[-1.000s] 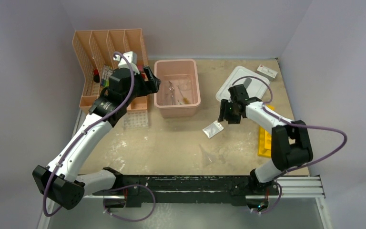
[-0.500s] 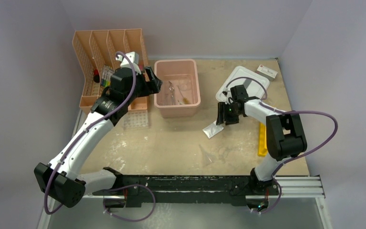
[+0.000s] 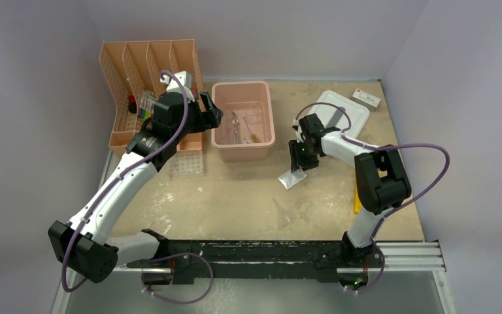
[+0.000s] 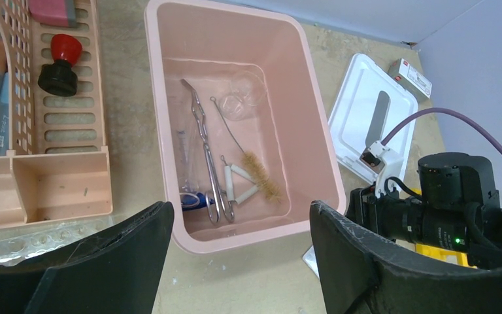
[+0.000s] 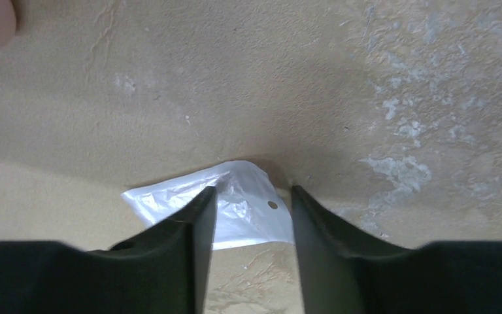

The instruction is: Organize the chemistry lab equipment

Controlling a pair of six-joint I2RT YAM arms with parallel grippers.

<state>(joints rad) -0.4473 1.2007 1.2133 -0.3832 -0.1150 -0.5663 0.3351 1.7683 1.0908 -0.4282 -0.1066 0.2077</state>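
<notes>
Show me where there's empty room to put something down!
Bare table lies in front of the pink bin, between the tube tray and the small bag. It's crowded back left by the peach organizer.

the left arm reaches from the near left corner toward the back, with the left gripper just beside the left wall of the pink bin and in front of the peach organizer. metal forceps lie inside the bin. a clear tube tray sits on the surface by the organizer. the right gripper points down at the far end of the small clear bag, the white lid just behind it
</notes>
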